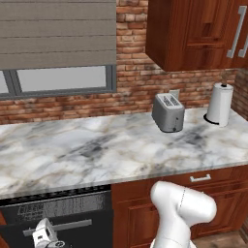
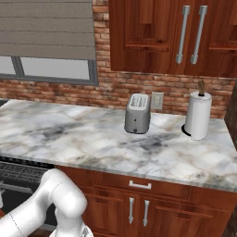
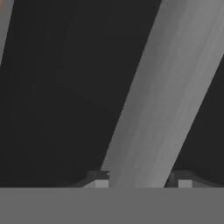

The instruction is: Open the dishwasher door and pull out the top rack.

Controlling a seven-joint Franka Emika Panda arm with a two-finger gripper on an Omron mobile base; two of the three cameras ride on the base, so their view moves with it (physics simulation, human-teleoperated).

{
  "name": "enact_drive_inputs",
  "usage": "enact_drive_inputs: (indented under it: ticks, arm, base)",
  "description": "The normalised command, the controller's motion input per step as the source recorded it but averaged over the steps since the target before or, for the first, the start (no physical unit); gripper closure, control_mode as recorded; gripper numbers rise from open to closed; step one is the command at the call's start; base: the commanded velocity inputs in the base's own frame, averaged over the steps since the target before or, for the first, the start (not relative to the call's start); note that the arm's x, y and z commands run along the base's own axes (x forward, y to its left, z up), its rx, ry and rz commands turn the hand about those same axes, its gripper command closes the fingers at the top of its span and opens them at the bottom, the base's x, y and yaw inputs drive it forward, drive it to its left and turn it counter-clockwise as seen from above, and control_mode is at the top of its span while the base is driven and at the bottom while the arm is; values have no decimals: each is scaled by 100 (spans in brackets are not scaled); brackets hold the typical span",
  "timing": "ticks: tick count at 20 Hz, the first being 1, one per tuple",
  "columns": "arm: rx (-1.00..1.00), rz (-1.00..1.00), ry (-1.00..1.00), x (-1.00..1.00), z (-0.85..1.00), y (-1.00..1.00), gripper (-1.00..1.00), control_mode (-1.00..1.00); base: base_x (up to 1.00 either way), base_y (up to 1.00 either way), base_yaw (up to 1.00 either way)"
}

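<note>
Handle bar [image 3: 164, 96], grey, crosses between my pincer [image 3: 142, 183] tips; one fingertip [image 3: 101, 183] sits on each side of it, parted, contact not discernible, so I cannot tell whether it has clamped. Dishwasher door [image 1: 58, 218], black, directly behind the pincer [image 1: 44, 235], looks partly open. Top rack: a grid shows at the opening, indistinct. Marble surface [image 1: 97, 150] above, toaster [image 1: 168, 112] and paper towel roll [image 1: 220, 104] up to the right. I judge: door partly opened, rack pull remaining.
</note>
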Motion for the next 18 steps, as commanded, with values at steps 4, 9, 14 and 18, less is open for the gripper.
enact_drive_inputs:
  ticks: [4,9,14,18]
  arm:
    - [3,-3,30,-100,-61,-32,100,-100]
    - [4,-2,32,-100,-60,-39,100,-100]
    - [3,-1,34,-100,-38,-34,100,-100]
    - [5,-3,28,-82,58,0,-100,-100]
  base:
    - [0,0,0]
    - [0,0,0]
    - [0,0,0]
    - [0,0,0]
